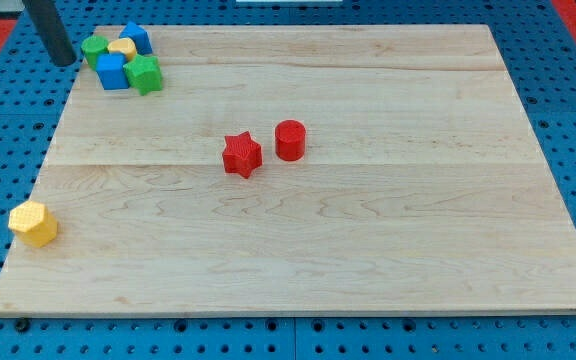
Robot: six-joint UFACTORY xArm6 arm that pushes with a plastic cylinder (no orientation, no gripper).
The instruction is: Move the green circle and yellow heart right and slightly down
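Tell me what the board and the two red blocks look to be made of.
Board: pale wood, probably glued planks, judging by grain lines and lengthwise seams; matte finish.
Red star and red cylinder: opaque, evenly coloured, likely painted wood or plastic; the view cannot settle which. My tip is off the board's top-left corner.

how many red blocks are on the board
2, side by side near the board's middle: the red star on the view's left and the red cylinder just right of it. None seems hidden.

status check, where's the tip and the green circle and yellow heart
My tip at the view's top left, just left of green circle. Yellow heart right of it. Blue blocks and green block crowd them.
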